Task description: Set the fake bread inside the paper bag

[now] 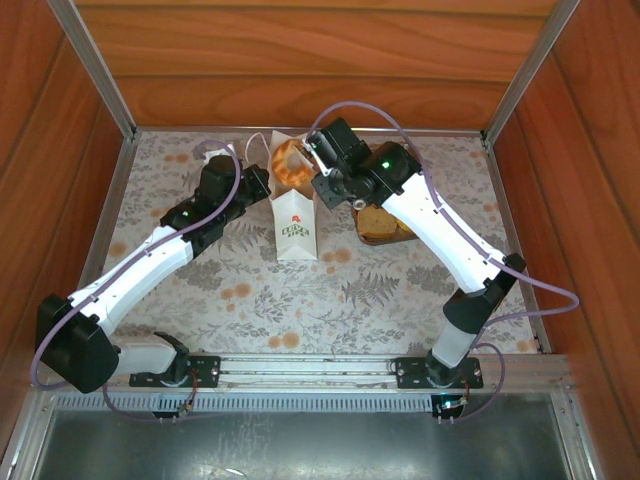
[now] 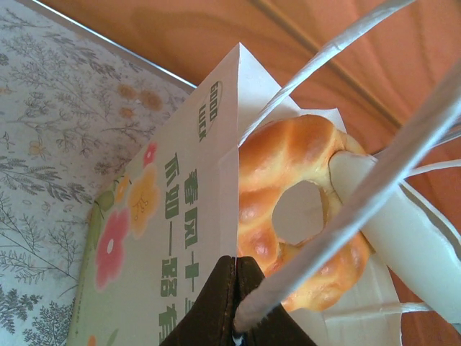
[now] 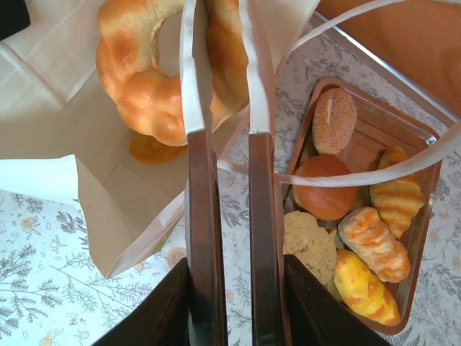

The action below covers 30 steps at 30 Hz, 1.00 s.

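The white paper bag (image 1: pixel 296 228) stands upright mid-table, mouth open. My left gripper (image 1: pixel 262 183) is shut on the bag's rim and cord handle (image 2: pixel 238 265), holding the left side. A golden twisted ring (image 1: pixel 289 163) hangs tilted in the bag's mouth. My right gripper (image 3: pixel 227 43) is part open around the ring's side (image 3: pixel 137 79), and one white finger (image 2: pixel 403 231) passes through the hole. One orange pastry (image 3: pixel 151 149) lies on the bag's floor. Several more pastries, among them a round bun (image 3: pixel 324 186) and a pale slice (image 3: pixel 310 245), lie in the tray.
The brown rectangular tray (image 3: pixel 382 130) sits on the flowered cloth just right of the bag, under my right arm (image 1: pixel 440 225). Loose cord handles (image 3: pixel 360 176) loop across the tray. Wooden walls and metal posts close the table's back and sides.
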{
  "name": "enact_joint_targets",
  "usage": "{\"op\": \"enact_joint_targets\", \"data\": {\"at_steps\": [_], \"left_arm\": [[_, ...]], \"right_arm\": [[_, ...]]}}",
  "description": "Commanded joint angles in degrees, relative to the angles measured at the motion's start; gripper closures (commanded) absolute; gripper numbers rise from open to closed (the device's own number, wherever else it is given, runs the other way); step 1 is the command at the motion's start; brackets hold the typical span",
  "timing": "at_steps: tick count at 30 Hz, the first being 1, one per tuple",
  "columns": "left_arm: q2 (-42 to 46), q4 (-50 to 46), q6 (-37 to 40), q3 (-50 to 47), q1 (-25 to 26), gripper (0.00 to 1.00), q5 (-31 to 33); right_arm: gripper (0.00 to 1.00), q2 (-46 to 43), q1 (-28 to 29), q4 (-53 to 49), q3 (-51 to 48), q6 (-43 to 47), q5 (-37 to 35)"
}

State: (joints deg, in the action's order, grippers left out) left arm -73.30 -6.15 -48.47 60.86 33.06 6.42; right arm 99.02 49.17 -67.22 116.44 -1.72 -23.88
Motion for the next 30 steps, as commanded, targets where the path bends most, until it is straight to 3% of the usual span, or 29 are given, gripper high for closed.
{"op": "enact_joint_targets", "data": {"at_steps": [1,14,17,22,30], "left_arm": [[1.6,-0.6,0.7,-0.6,0.4,0.91,1.0],[1.7,-0.9,0.6,-0.7,0.4,0.91,1.5],[1.8,-1.0,0.6,-0.8,0.4,0.92,1.7],[1.7,-0.7,0.5,-0.8,0.4,0.92,1.3],[1.4,-0.4,0.8,-1.1,0.4,0.91,1.1]], "right_arm": [[0.67,-0.2,0.5,-0.8,2.2,-0.9,0.1],[0.65,-3.4,0.6,-2.3,-0.7,-3.9,6.3],[0.59,-3.4,0.6,-2.5,-0.7,-4.3,7.2],[0.54,-3.4,0.5,-3.0,0.5,-4.5,5.7],[0.54,-5.4,0.2,-1.2,2.9,-3.7,3.6]]}}
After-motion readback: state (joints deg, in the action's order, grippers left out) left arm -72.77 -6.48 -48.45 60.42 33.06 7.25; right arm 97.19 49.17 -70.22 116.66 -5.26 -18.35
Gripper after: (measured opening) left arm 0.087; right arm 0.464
